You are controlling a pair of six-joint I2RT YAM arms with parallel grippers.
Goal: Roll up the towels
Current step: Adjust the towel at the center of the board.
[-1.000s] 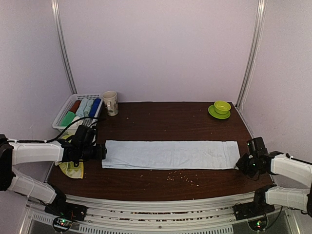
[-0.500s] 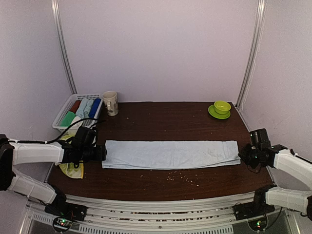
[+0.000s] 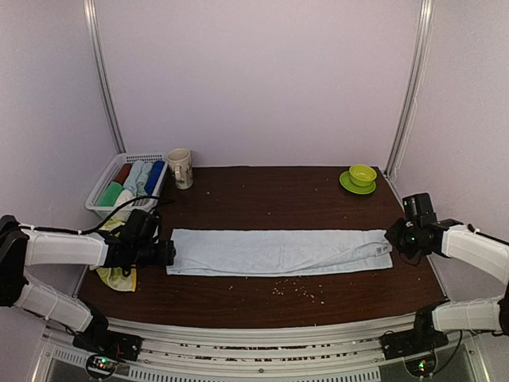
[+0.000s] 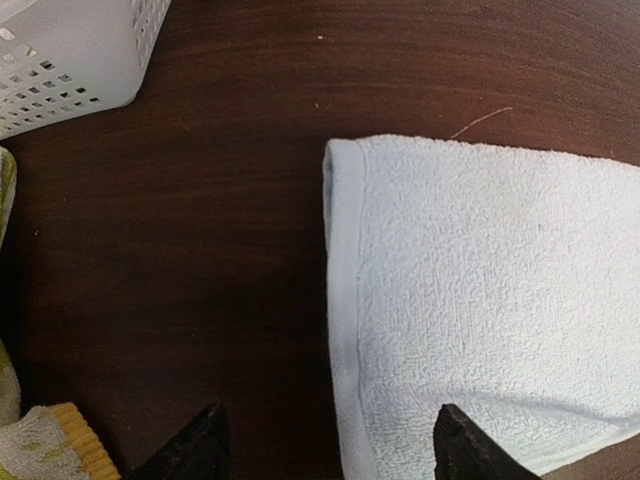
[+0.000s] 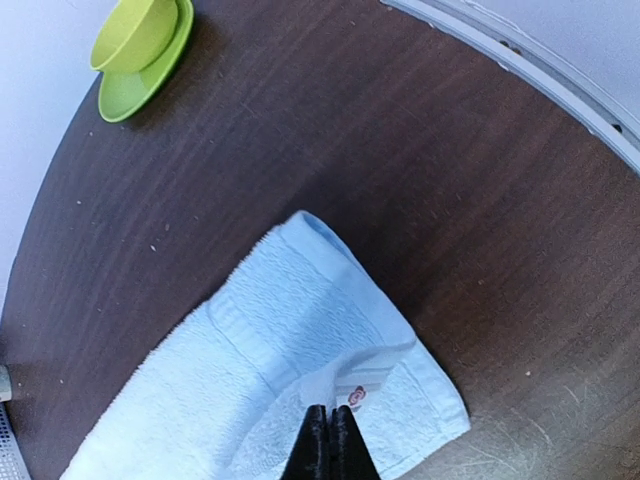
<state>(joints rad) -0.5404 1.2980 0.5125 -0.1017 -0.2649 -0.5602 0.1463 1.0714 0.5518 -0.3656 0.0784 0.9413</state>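
Observation:
The long pale blue-white towel (image 3: 274, 252) lies flat across the table, left to right. My right gripper (image 3: 395, 239) is shut on a raised fold of its right end (image 5: 330, 340), beside a small red label, with that end creased upward. My left gripper (image 3: 169, 253) is open just above the towel's left hem (image 4: 345, 330); one of its fingertips (image 4: 203, 445) is over bare table and the other over cloth. The yellow-green towel (image 3: 117, 275) lies crumpled at the table's left edge under my left arm; it also shows in the left wrist view (image 4: 30, 440).
A white slatted basket (image 3: 102, 185) with rolled towels stands at the back left, and its corner shows in the left wrist view (image 4: 70, 60). A mug (image 3: 180, 168) stands beside it. A green bowl on a saucer (image 3: 362, 177) is at the back right. Crumbs (image 3: 298, 288) lie near the front.
My right gripper has moved up and toward the back at the towel's right end, and has pinched a fold there. The left arm has barely moved.

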